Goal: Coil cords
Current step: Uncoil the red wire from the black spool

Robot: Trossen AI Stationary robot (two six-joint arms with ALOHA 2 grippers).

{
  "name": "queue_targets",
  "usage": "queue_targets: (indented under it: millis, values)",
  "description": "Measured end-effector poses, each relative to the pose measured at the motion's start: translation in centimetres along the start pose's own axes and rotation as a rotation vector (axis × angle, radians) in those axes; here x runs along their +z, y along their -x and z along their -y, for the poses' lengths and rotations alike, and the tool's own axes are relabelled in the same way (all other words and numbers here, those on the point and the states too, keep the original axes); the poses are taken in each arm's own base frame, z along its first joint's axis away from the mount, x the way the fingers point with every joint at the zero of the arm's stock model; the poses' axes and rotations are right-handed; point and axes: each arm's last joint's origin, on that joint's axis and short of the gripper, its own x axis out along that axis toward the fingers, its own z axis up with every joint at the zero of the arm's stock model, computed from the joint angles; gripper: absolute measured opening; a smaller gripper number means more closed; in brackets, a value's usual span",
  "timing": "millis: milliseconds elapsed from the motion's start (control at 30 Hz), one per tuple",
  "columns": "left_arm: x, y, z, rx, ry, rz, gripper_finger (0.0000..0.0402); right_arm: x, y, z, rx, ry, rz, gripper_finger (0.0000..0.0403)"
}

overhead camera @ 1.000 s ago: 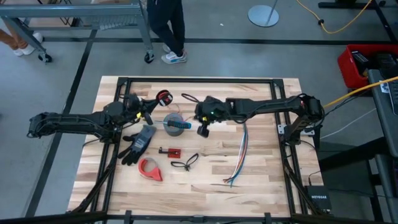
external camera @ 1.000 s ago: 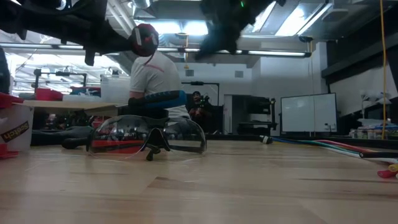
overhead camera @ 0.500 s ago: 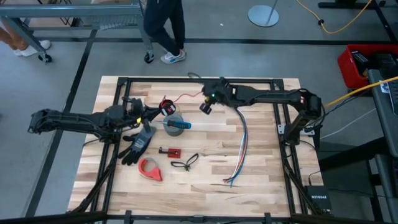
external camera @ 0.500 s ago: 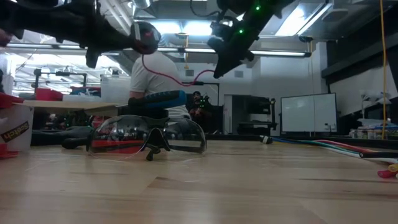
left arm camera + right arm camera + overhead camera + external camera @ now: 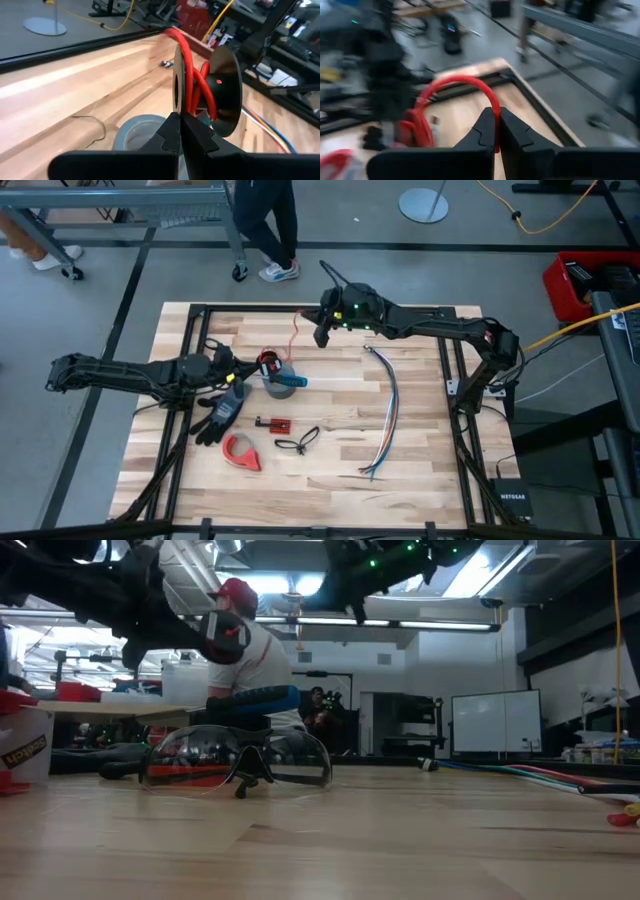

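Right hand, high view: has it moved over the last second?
Yes. The right hand went from beside the grey tape roll toward the table's far edge, pulling the red cord with it.

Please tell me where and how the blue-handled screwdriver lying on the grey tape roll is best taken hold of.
Grip the blue-handled screwdriver by its handle, probably from straight above, fingers across its width. It lies flat across the grey tape roll, lifted off the wood. Approach from the right arm's side, since the left gripper crowds the other.
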Motion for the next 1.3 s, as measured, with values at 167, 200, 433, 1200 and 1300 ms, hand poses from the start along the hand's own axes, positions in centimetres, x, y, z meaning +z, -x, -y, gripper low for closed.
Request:
queue_targets:
  millis: [167,200,433,1200,1300]
  values:
    - [-0.3,0.0,-0.4,0.07,0.003,-0.012,0.0,1.0,0.1,-0.7,0.196,0.006,0.089,0.0007]
    - [-0.4,0.0,-0.5,0.086,-0.001,-0.019,0.0,1.1,0.1,-0.8,0.222,0.009,0.098,0.0007]
    - [-0.4,0.0,-0.7,0.169,-0.014,0.014,0.0,1.3,0.2,-1.4,0.359,-0.05,0.1,0.0007]
    - [2.4,0.3,-0.3,0.294,-0.119,0.32,0.0,-3.9,0.4,-8.8,0.331,-0.036,-0.351,0.0007]
    - [2.8,0.3,-0.4,0.303,-0.131,0.344,0.0,-4.7,0.7,-9.1,0.284,-0.03,-0.429,0.0007]
